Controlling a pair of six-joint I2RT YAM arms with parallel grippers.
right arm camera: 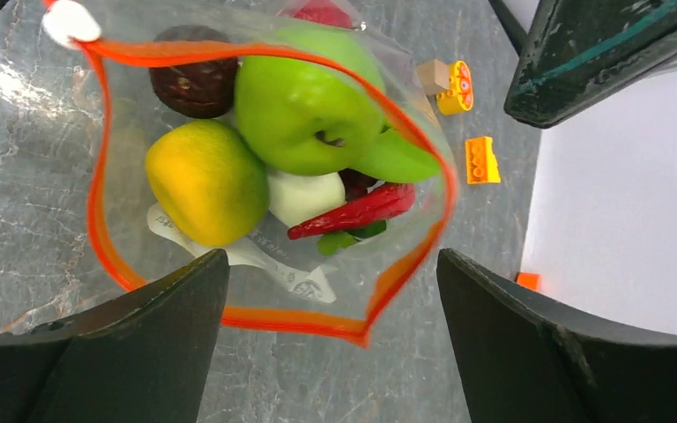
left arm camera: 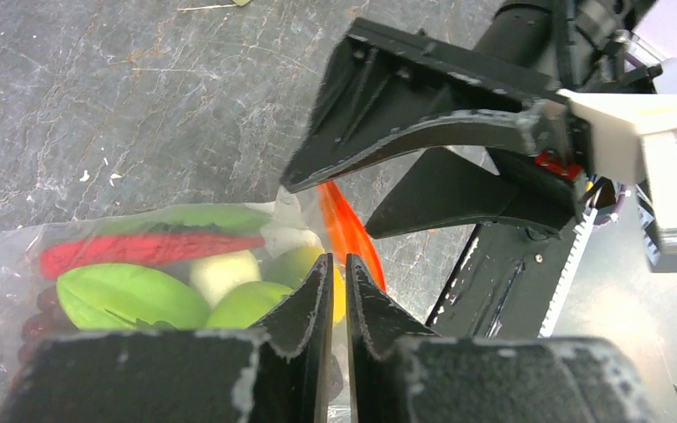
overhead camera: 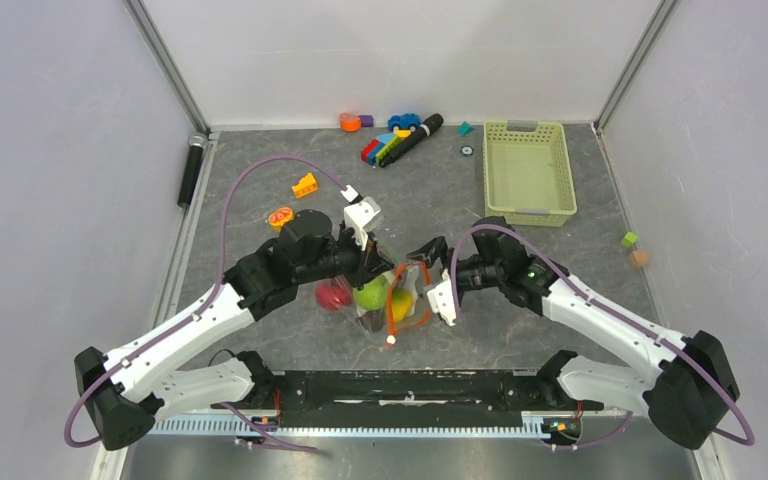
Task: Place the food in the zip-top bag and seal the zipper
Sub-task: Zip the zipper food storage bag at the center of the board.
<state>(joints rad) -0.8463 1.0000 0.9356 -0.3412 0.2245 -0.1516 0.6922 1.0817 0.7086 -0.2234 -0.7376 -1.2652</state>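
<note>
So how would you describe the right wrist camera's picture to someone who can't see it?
Looking down into an open zip-top bag, its red-orange zipper looping around a toy green apple, yellow fruit, red chili, white radish and dark grapes. The right gripper, fingers spread wide, frames the bottom edge above a grey table.

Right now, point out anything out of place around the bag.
The zip-top bag is unsealed: its zipper bows into a wide open loop over the food inside. A red fruit sits against its side; inside or outside, I cannot tell.
</note>
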